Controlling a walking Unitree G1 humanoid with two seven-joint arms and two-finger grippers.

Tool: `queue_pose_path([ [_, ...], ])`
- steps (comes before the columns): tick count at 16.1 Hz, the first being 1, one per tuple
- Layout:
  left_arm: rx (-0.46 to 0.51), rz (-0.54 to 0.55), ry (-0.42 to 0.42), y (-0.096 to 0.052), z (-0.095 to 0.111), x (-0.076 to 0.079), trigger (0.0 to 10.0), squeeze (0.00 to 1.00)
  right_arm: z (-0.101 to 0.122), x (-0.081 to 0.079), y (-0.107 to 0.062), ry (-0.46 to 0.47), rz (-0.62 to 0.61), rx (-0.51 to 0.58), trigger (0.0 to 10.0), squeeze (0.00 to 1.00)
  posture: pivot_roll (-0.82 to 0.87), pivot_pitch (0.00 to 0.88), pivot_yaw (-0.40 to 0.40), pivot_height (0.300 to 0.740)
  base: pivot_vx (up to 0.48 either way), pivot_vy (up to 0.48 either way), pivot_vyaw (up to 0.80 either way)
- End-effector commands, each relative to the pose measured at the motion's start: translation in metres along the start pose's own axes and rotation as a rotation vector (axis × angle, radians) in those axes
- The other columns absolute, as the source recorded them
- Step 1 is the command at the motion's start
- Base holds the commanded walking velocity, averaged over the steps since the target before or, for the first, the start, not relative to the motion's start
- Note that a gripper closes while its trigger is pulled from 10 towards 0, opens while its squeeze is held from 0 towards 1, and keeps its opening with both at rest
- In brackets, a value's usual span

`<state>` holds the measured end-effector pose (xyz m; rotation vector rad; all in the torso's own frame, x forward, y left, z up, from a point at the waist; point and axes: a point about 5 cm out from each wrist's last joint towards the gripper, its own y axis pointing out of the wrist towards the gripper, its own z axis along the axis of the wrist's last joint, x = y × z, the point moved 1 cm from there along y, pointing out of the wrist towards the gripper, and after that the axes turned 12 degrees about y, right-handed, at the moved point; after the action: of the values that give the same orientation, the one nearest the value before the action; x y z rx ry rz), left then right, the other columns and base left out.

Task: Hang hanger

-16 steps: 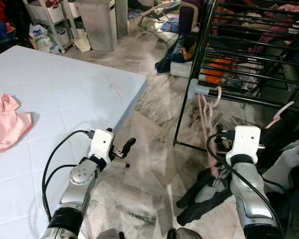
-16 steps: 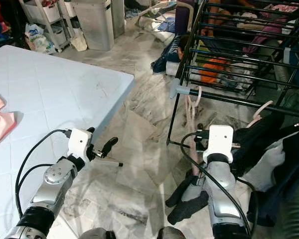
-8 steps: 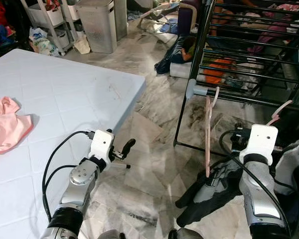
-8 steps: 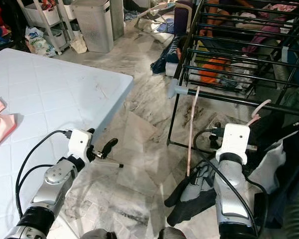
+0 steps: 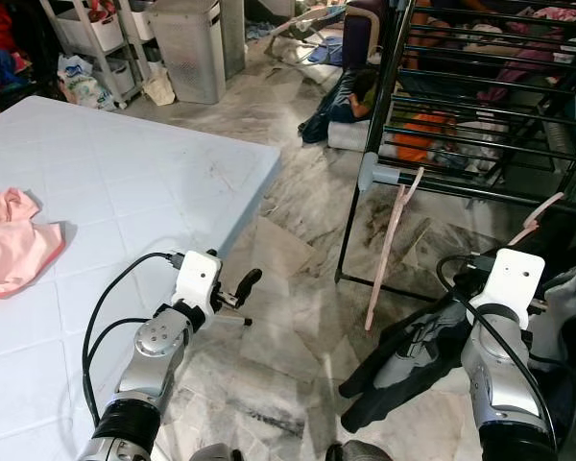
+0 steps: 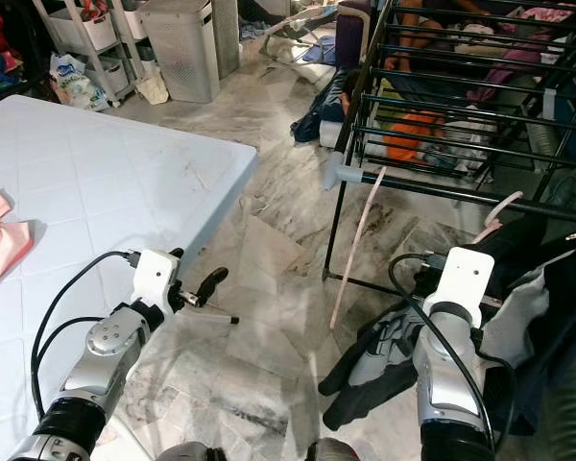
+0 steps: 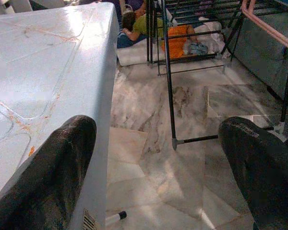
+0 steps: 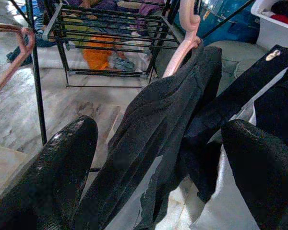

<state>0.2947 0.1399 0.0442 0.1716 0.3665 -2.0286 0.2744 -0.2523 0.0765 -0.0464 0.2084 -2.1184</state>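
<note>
**A:** Where's the pink hanger (image 5: 392, 235)?

**B:** Hooked on the drying rack (image 5: 480, 192) rail at its near corner, slanting free. The right gripper (image 8: 158, 158) gapes wide, empty, facing a dark garment (image 8: 153, 139).

**A:** Risks?

**B:** The hook looks shallowly seated, though that's hard to judge; a bump could drop it. The left gripper (image 7: 158, 153), spread wide, idles by the table (image 5: 106, 192)

**No readable text**

No word, brand, number or sign can be read in any of the views. A small label (image 7: 89, 221) with dark bars sits low on the side of the pale blue table (image 7: 48, 62) in the left wrist view, too small and blurred to make out.
</note>
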Motion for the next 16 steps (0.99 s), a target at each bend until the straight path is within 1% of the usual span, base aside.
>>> queue_pose_path([
  [1, -0.030, -0.023, -0.002, 0.0000, -0.0051, 0.0041, 10.0, 0.00, 0.0016, -0.0019, 0.0013, 0.015, -0.004, -0.003, 10.0, 0.00, -0.06, 0.000, 0.033, 0.740, 0.000, 0.000, 0.00],
  [16, -0.030, -0.023, -0.002, 0.0000, -0.0051, 0.0041, 10.0, 0.00, 0.0016, -0.0019, 0.0013, 0.015, -0.004, -0.003, 10.0, 0.00, -0.06, 0.000, 0.033, 0.740, 0.000, 0.000, 0.00],
])
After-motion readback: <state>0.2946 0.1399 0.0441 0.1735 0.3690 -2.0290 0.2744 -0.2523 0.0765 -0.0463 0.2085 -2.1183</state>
